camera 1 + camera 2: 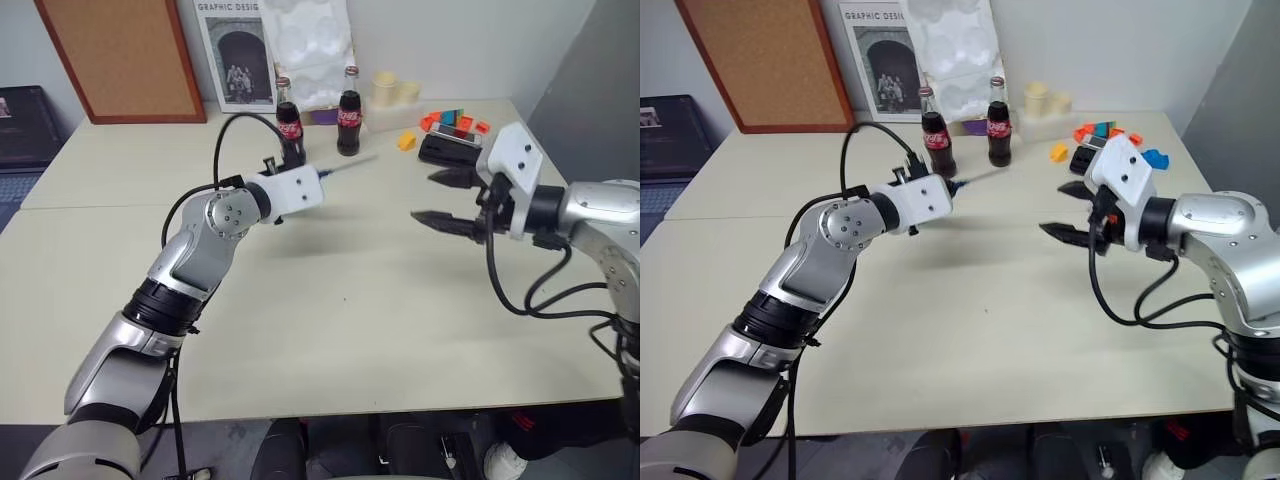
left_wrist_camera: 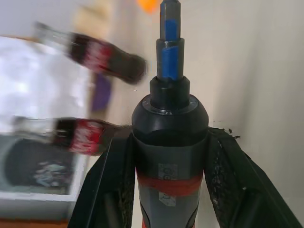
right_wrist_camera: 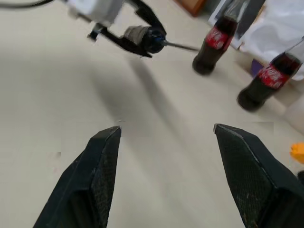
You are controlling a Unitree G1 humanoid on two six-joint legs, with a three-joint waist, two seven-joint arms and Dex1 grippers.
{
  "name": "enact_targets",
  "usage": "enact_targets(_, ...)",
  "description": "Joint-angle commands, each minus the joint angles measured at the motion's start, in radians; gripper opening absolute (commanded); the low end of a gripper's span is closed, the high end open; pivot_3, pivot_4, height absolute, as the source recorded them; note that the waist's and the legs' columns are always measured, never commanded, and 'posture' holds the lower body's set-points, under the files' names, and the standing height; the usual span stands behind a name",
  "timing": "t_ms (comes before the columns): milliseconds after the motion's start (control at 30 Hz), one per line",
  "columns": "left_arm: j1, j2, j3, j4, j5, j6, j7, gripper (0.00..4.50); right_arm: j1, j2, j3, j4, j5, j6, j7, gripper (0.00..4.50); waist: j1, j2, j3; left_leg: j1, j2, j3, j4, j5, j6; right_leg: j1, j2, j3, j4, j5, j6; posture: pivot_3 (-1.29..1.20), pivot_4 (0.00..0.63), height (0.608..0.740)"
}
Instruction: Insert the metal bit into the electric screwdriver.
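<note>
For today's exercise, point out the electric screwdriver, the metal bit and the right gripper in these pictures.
electric screwdriver (image 2: 169,142), left wrist view, on its dark body.
metal bit (image 3: 181,46), right wrist view, mid-rod.
right gripper (image 3: 166,137), right wrist view, midway between fingertips.

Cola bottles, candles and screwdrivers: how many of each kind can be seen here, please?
Cola bottles: 2, one and another
Cream candles: 2, one and a smaller one
Electric screwdriver: 1
Total: 5
</note>
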Motion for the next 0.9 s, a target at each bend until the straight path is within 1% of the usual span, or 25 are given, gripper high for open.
enact_targets(33,-0.109,-0.016,-0.037,0.119,0.048,-0.084,-0.084,1.66,0.04,-0.036,0.017,-0.053,-0.01,-0.036,0.047,3.26,0.001,0.0,0.0,-0.001,0.0,-0.001,0.0,0.0,0.0,0.0,0.0,-0.001,-0.001,0.0,0.0,0.0,0.15,0.74)
enact_targets(133,-0.149,-0.078,-0.095,0.252,0.071,-0.12,-0.153,1.66,0.061,-0.046,0.064,-0.041,-0.051,-0.051,0.046,3.26,0.002,0.0,0.0,-0.004,0.0,0.0,0.001,0.0,0.0,-0.002,0.0,-0.001,-0.001,0.0,0.0,0.0,0.15,0.74)
enact_targets(200,-0.161,-0.117,-0.108,0.313,0.071,-0.129,-0.194,1.66,0.057,-0.047,0.084,-0.024,-0.081,-0.072,0.045,3.26,0.003,0.0,0.0,-0.005,0.0,0.0,0.001,0.0,0.0,-0.003,0.0,-0.001,-0.001,0.0,0.0,0.0,0.15,0.74)
enact_targets(300,-0.17,-0.17,-0.11,0.372,0.074,-0.126,-0.226,1.66,0.038,-0.024,0.076,-0.004,-0.078,-0.081,0.042,3.26,0.002,0.0,0.0,-0.005,0.0,0.0,0.002,0.0,0.0,-0.003,0.0,-0.001,0.0,0.0,0.0,0.0,0.15,0.74)
enact_targets(467,-0.157,-0.197,-0.104,0.398,0.09,-0.118,-0.251,1.66,0.025,0.012,0.017,-0.013,0.0,-0.059,0.052,3.26,0.001,0.0,0.0,-0.004,0.0,-0.001,0.002,0.0,0.0,-0.003,0.0,-0.001,0.001,0.0,0.0,0.0,0.15,0.74)
enact_targets(500,-0.152,-0.202,-0.098,0.399,0.086,-0.11,-0.256,2.21,0.024,0.015,0.01,-0.014,0.006,-0.055,0.053,3.26,0.001,0.0,0.0,-0.004,0.0,-0.001,0.002,0.0,0.0,-0.003,0.0,-0.001,0.001,0.0,0.0,0.0,0.15,0.74)
enact_targets(567,-0.148,-0.205,-0.093,0.394,0.085,-0.107,-0.263,2.45,0.023,0.017,0.002,-0.015,0.015,-0.049,0.053,3.26,0.002,0.0,0.0,-0.004,0.0,-0.001,0.002,0.0,0.0,-0.002,0.0,-0.001,0.001,0.0,0.0,0.0,0.15,0.74)
enact_targets(600,-0.145,-0.205,-0.09,0.385,0.084,-0.106,-0.272,2.75,0.024,0.016,0.001,-0.015,0.017,-0.049,0.052,3.26,0.002,0.0,0.0,-0.004,0.0,-0.001,0.003,0.0,0.0,-0.002,0.0,-0.001,0.001,0.0,0.001,0.0,0.15,0.74)
enact_targets(700,-0.134,-0.206,-0.06,0.343,0.063,-0.083,-0.301,3.4,0.022,0.011,-0.008,-0.013,0.026,-0.046,0.051,3.26,0.003,0.0,0.0,-0.003,0.0,-0.001,0.004,0.0,0.0,-0.001,0.0,-0.001,0.002,0.0,0.001,0.0,0.15,0.74)
enact_targets(767,-0.119,-0.211,-0.015,0.293,0.02,-0.043,-0.325,3.69,0.022,0.007,-0.015,-0.014,0.03,-0.043,0.051,3.26,0.003,0.0,0.0,-0.003,0.0,-0.001,0.004,0.0,0.0,-0.001,0.0,-0.001,0.003,0.0,0.001,0.0,0.15,0.74)
enact_targets(833,-0.106,-0.204,0.026,0.233,-0.019,-0.005,-0.349,4.13,0.023,0.007,-0.023,-0.016,0.035,-0.039,0.049,3.26,0.002,0.0,0.0,-0.002,0.0,-0.001,0.004,0.0,0.0,-0.001,0.0,-0.001,0.004,0.0,0.001,0.0,0.15,0.74)
enact_targets(867,-0.095,-0.193,0.063,0.184,-0.048,0.025,-0.355,4.29,0.025,0.005,-0.032,-0.02,0.039,-0.035,0.045,3.26,0.002,0.0,0.0,-0.002,0.0,-0.001,0.004,0.0,0.0,-0.001,0.0,-0.001,0.004,0.0,0.001,0.0,0.15,0.74)
enact_targets(900,-0.077,-0.173,0.186,0.09,-0.141,0.131,-0.352,4.44,0.036,0.0,-0.055,-0.021,0.042,-0.034,0.036,3.26,0.002,0.0,0.0,-0.002,0.0,-0.002,0.004,0.0,0.0,-0.001,0.0,-0.001,0.005,0.0,0.001,0.0,0.15,0.74)
